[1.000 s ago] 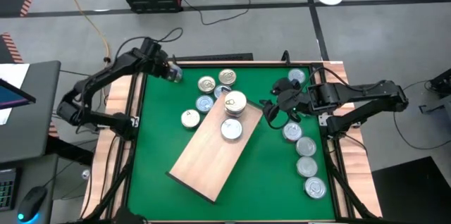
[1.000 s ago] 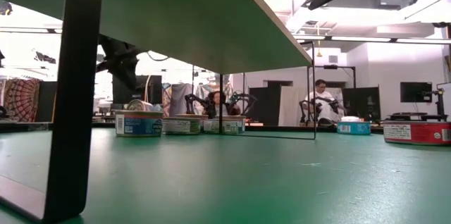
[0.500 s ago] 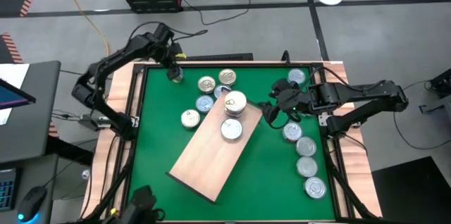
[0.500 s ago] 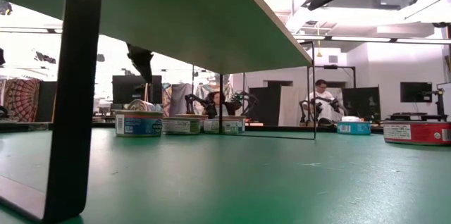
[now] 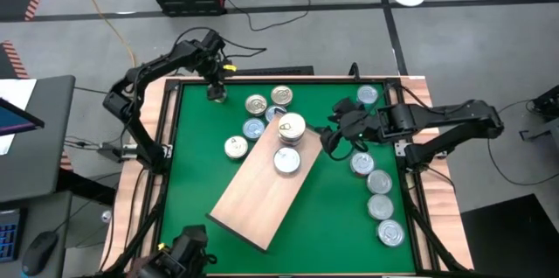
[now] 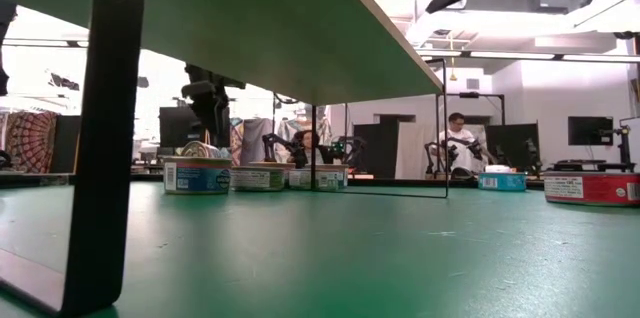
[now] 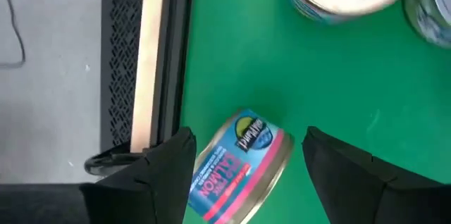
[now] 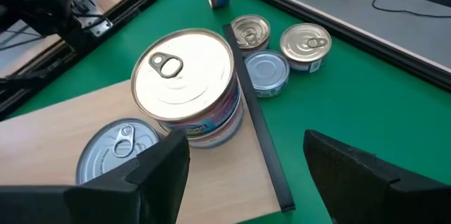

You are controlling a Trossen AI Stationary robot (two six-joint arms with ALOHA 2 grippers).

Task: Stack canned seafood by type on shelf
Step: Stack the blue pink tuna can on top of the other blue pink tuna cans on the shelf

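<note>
Green desk, far corner on the left arm's side: opened within the last second above a blue-and-pink labelled tin already lying there. Left hand was nearly shut and empty a moment ago; now hangs with fingers spread apart, lifted clear, gripping nothing. Rests directly beneath that hand, tipped up on its edge (label showing, lid turned sideways), close by the desk's rail. Well apart from the wooden shelf, which lies off toward the other arm.

Reads as a drop or a reset rather than progress: probably needs laying flat or a fresh grip before going anywhere.

Right hand unchanged: spread open, empty, hovering just beside the shelf's far end. Nearest to it on the shelf, a tall gold-lidded stack (one can or two, cannot tell), then a single silver-lidded tin. Off the shelf: loose tins between the two hands, and a row of tins behind the right hand.
</note>
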